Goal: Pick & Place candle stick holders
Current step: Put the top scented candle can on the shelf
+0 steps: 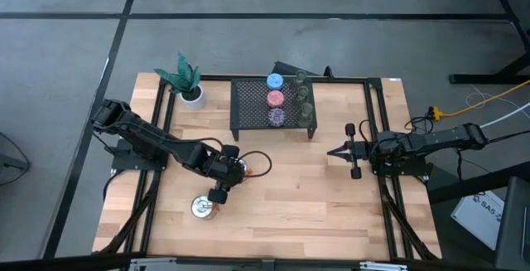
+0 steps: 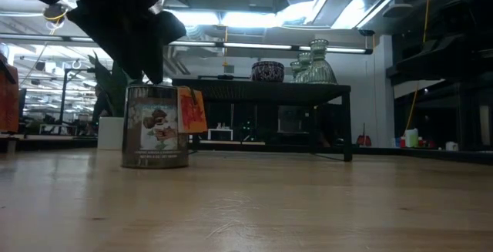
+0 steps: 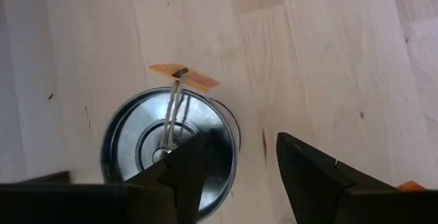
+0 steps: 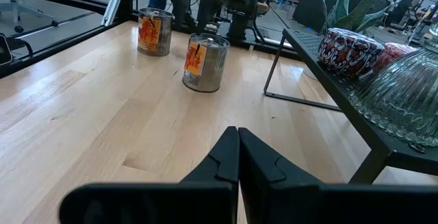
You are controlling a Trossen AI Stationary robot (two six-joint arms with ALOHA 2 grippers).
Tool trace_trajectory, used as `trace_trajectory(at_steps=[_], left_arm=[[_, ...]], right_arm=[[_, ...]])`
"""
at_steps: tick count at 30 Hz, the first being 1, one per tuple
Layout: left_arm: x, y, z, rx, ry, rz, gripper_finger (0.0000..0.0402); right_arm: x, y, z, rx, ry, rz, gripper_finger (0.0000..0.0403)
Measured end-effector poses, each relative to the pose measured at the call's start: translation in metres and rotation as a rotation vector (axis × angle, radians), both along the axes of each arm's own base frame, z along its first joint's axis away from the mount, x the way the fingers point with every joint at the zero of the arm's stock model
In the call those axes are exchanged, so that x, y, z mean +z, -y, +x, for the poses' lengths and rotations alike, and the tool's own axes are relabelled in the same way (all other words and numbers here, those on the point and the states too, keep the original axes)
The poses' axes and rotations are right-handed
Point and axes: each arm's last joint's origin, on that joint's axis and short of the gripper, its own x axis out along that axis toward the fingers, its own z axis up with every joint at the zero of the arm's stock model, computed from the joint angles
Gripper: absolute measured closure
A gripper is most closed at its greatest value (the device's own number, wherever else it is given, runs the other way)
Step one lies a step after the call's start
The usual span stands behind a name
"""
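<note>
silvery holder (image 3: 168,148), tagged cord on top, rack (image 1: 273,105) holding holders

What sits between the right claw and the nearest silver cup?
Nothing, just bare table from the right claw to the silver cup, in the right wrist view.

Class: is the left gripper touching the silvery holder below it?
Cannot tell. In the left wrist view the left gripper, jaws open, overlaps the rim of the silvery holder; no view shows clear contact or a gap.
</note>
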Motion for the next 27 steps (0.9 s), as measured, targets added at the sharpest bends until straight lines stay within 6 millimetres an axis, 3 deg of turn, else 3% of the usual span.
trace_trajectory(at_steps=[8,15,27], left_arm=[[-0.017,0.002,0.009,0.025,-0.041,0.038,0.0246],[-0.019,0.002,0.011,0.035,-0.028,0.068,0.0267],[-0.021,0.002,0.010,0.008,-0.038,0.090,0.0393]], right_arm=[[0.000,0.000,0.000,0.000,0.000,0.000,0.0400],[0.000,0.000,0.000,0.000,0.000,0.000,0.0400],[0.000,0.000,0.000,0.000,0.000,0.000,0.0400]])
